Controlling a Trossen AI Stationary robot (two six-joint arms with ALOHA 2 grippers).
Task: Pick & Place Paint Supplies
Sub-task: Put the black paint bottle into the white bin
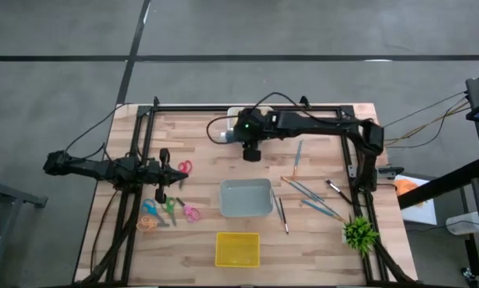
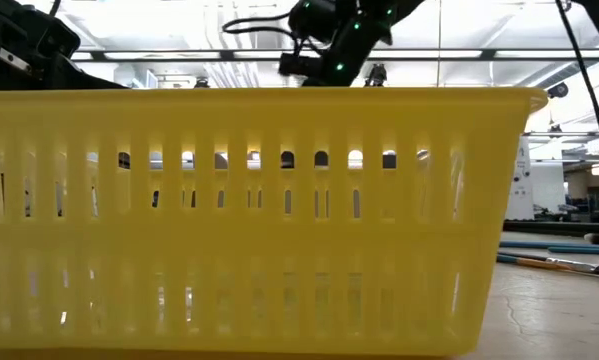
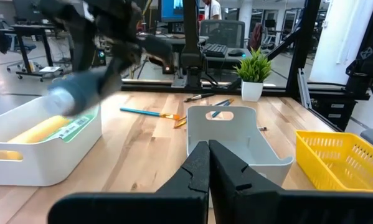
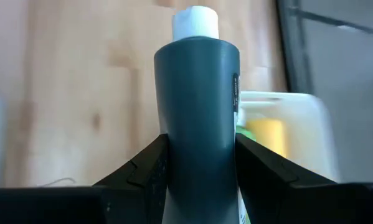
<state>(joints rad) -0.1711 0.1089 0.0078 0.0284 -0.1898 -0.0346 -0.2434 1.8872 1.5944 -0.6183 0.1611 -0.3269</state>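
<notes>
Right wrist view: the right gripper (image 4: 198, 168) clamps the dark blue tube (image 4: 198, 112), white cap forward, above the wood just beside the white bin (image 4: 286, 106). That bin holds a yellow tube (image 4: 266, 134). The left gripper (image 3: 208, 163), fingers pressed together, waits well apart from the bin.

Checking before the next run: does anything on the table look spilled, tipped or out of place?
Nothing stands out. The right gripper holds a dark blue tube, capped, beside the white bin; brushes lie loose on the table.
</notes>
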